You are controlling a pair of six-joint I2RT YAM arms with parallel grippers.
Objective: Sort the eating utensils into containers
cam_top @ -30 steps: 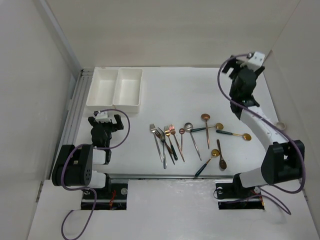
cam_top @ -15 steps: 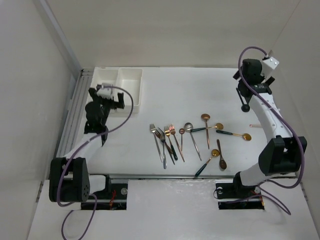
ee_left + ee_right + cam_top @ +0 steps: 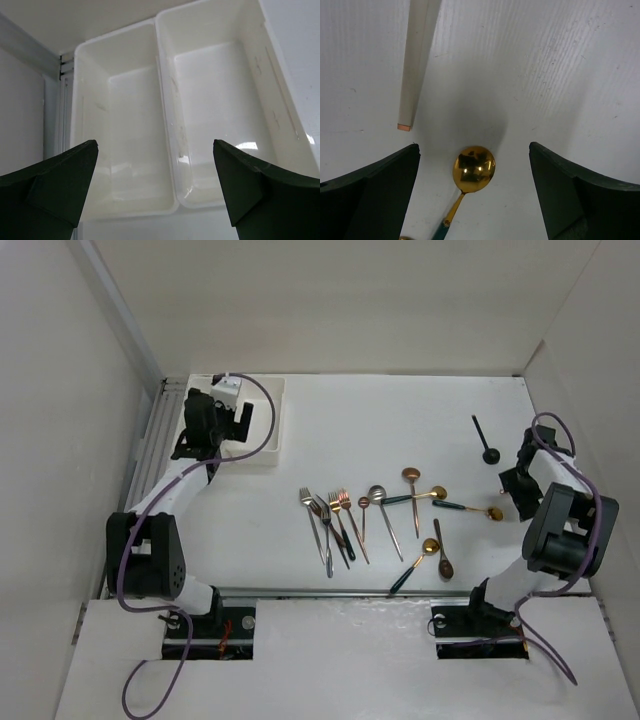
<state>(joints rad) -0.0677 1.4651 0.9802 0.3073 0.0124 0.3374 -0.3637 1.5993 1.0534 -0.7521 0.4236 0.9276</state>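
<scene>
While the left arm (image 3: 185,475) stretches to the upper left of the overhead view, the left jaws stand wide apart above the bins (image 3: 272,435), gripping nothing. Through its wrist camera the two white bins sit side by side, sharing a middle wall. The left bin (image 3: 125,130) and right bin (image 3: 222,100) fill the frame above the dark fingers (image 3: 50,190). At the right edge the right arm (image 3: 560,530) is folded up, and the right jaws are spread just as wide, low over the bench (image 3: 400,420). Between them lies a gold spoon (image 3: 473,169) with a green handle, untouched, with a pale stick (image 3: 418,60) at upper left. Most utensils (image 3: 345,520) lie loose at the centre of the bench, forks left, spoons right. A black spoon (image 3: 484,440) lies apart at upper right.
</scene>
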